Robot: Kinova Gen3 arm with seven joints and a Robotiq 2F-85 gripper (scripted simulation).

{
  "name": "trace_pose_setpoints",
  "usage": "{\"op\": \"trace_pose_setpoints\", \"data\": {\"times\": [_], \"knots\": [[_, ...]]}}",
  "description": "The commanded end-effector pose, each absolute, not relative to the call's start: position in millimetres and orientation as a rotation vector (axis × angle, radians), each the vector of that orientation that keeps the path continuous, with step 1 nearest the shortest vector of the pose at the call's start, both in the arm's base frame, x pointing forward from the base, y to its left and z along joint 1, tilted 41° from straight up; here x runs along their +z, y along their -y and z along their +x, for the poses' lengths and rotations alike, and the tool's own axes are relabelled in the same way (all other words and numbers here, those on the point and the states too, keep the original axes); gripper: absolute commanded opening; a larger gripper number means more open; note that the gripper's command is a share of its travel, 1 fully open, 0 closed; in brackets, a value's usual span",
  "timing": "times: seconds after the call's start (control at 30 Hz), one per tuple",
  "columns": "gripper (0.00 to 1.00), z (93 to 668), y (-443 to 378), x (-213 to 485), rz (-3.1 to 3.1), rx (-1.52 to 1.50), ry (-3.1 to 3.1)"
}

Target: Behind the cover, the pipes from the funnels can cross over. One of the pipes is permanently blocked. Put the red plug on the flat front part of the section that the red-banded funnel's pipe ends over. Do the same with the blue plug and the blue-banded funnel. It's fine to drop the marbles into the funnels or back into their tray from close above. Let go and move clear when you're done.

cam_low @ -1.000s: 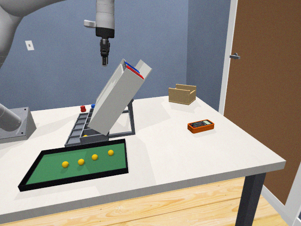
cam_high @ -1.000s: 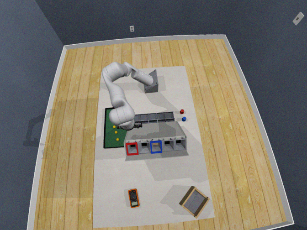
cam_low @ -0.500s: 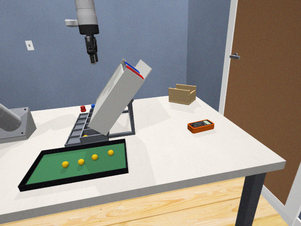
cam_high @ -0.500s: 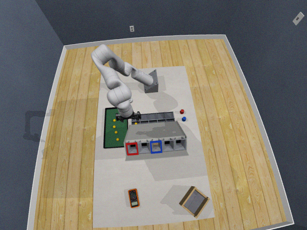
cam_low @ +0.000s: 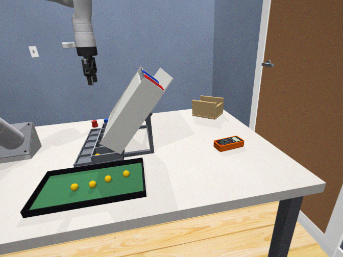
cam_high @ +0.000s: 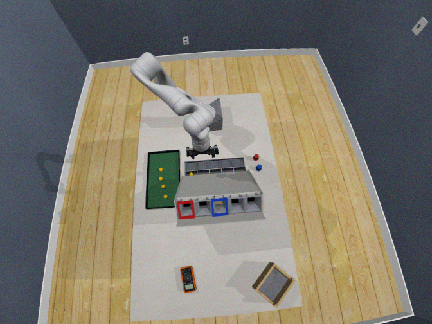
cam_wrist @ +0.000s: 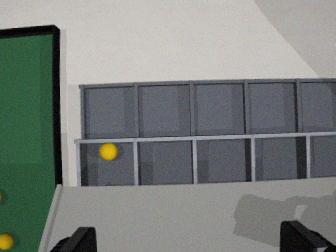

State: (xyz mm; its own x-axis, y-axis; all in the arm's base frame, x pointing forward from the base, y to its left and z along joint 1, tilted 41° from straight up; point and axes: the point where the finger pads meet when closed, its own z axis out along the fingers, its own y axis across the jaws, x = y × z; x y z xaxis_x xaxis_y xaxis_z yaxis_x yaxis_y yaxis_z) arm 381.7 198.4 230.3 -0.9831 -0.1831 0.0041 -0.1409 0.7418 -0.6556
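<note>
— Above the sections, the claw (cam_high: 202, 157) (cam_low: 91, 84) (cam_wrist: 187, 240) is wide and empty; beside them stands the red plug (cam_high: 256, 157) (cam_low: 94, 123). What may fail?

— A hurried grip could perhaps topple it.

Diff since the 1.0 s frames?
Gripper: moved back from above the cover toward the arm's base, now short of the divided tray in the top view. Open, nothing held.
Unchanged: both plugs, the marble in the tray's end section, the multimeter, the wooden box.
</note>
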Motion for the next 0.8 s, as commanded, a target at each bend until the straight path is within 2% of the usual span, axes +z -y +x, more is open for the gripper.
{"op": "trace_pose_setpoints", "data": {"times": [0.0,0.13,0.17,0.77], "knots": [[1.00,370.8,-207.8,220.8,-0.293,-1.062,-2.857],[1.00,370.8,-207.8,220.8,-0.293,-1.062,-2.857],[1.00,330.8,-218.0,173.3,-0.292,-1.047,-2.843],[1.00,331.5,-215.8,176.1,-0.293,-1.055,-2.846]]}}
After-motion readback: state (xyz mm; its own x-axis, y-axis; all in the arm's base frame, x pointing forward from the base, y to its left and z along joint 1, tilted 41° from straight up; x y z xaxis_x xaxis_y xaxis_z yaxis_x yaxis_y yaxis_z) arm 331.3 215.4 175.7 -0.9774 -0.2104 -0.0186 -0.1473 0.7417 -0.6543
